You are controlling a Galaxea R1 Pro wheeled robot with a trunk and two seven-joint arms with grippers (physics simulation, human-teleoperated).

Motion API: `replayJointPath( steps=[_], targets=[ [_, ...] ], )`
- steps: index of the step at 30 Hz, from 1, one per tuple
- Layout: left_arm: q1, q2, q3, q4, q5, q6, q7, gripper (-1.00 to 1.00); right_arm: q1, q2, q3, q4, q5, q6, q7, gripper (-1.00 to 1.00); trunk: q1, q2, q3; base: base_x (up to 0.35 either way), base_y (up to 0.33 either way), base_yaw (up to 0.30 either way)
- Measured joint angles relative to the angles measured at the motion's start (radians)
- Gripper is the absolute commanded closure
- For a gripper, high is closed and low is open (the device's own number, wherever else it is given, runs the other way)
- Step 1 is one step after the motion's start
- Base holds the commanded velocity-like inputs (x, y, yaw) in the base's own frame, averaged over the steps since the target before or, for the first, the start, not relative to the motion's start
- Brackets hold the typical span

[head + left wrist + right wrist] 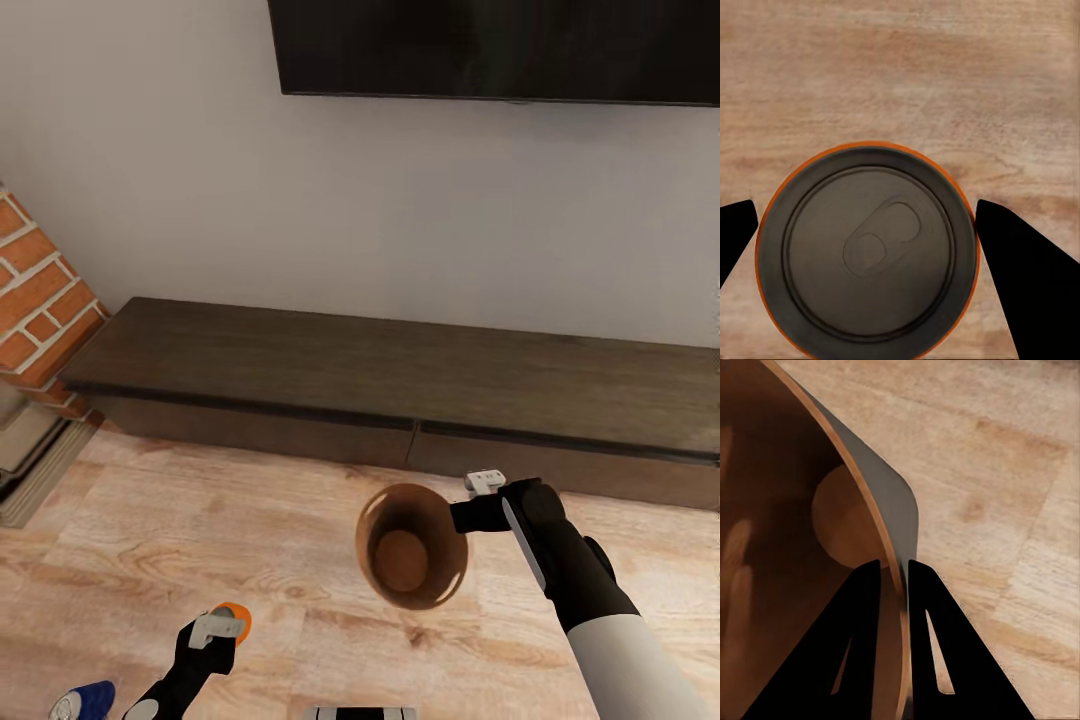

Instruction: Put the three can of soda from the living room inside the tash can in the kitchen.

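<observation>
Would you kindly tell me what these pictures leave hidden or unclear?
- Head view: orange can mostly hidden behind left gripper.
- Head view: blue can cut off by the frame's edge.
- Right wrist view: trash can cropped; right gripper pinches its rim.
</observation>
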Motion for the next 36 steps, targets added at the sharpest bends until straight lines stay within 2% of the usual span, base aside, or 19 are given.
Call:
replayJointPath(
  steps=[17,36],
  targets=[
    [0.0,0.0,0.001,-0.001,-0.001,-0.003,0.001,1.0,0.0,0.0,0.0,0.0,0.003,0.0,0.0,1.0,0.0,0.0,0.0,-0.299,0.0,0.0],
    [-0.002,0.003,0.003,-0.005,0.003,-0.006,-0.001,1.0,0.0,0.001,0.0,0.0,0.003,-0.001,0.0,1.0,0.0,0.0,0.0,-0.022,0.0,0.0]
  ],
)
